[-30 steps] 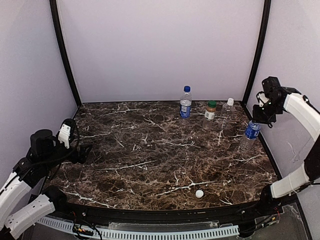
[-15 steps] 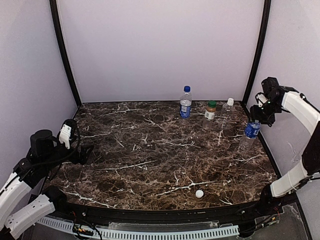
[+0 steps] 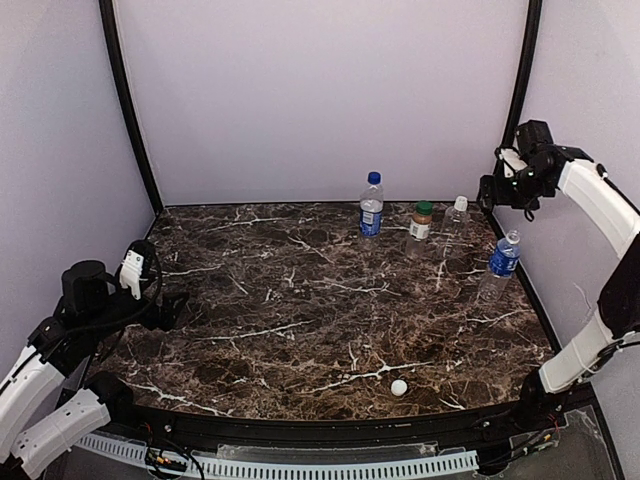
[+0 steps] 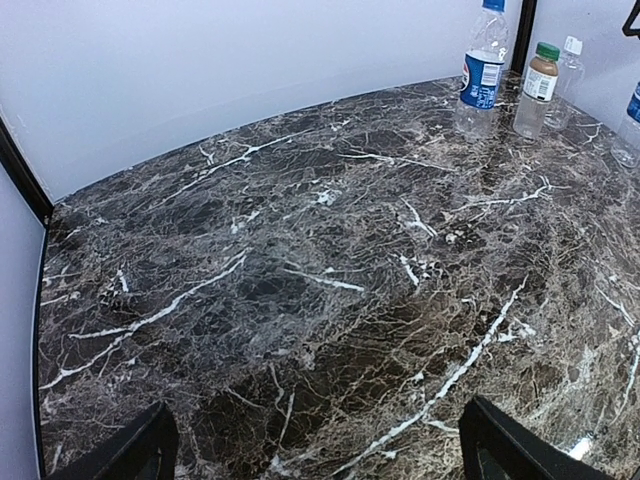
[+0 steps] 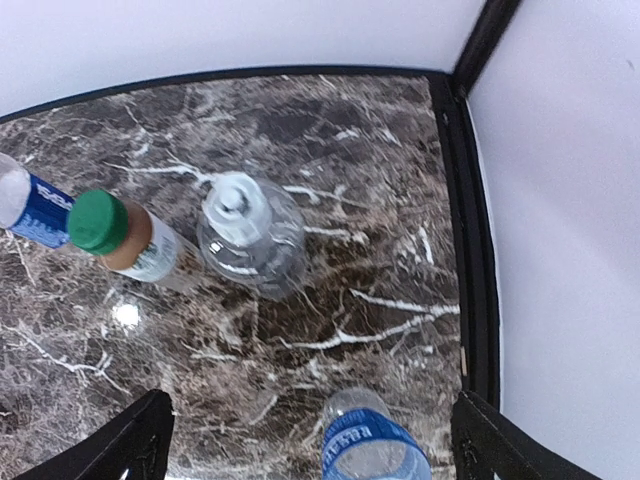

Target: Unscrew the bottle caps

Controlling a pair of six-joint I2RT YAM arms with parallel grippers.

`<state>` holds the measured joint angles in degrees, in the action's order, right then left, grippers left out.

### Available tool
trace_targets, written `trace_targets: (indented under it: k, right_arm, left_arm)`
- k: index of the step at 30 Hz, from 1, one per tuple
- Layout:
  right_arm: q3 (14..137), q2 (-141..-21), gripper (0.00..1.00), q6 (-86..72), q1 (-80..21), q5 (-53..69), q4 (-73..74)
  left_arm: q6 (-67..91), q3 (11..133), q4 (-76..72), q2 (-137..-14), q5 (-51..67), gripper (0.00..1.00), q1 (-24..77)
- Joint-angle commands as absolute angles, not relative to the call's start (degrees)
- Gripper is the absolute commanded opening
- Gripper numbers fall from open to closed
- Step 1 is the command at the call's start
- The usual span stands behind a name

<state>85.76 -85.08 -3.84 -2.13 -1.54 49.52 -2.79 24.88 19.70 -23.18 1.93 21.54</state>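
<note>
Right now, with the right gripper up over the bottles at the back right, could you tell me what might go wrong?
1. The right gripper hangs wide open to the right of the plain bottle. The green-capped bottle stands close beside it, so a descending finger could knock it over.
2. The blue-labelled bottle stands alone by the right edge and may tip if the right arm brushes it.
3. The loose white cap lies near the front edge of the table and could be swept off.

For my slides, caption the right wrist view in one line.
Looking down: white-capped clear bottle beside green-capped bottle, a blue-labelled bottle at the bottom edge, marble table.
</note>
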Motion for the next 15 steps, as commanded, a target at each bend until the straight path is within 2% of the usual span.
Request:
trace_targets:
  k: [1, 15]
  right_arm:
    - [90.44, -89.92, 0.92, -3.09, -5.08, -1.21, 42.02]
    - [101.68, -108.90, 0.65, -5.36, -8.56, -5.47, 42.19]
  left_arm:
    - [-2.78, 23.72, 18.74, -23.25, 3.03, 0.99, 19.71]
    - [-3.12, 23.03, 17.76, -24.41, 4.83, 0.98, 15.67]
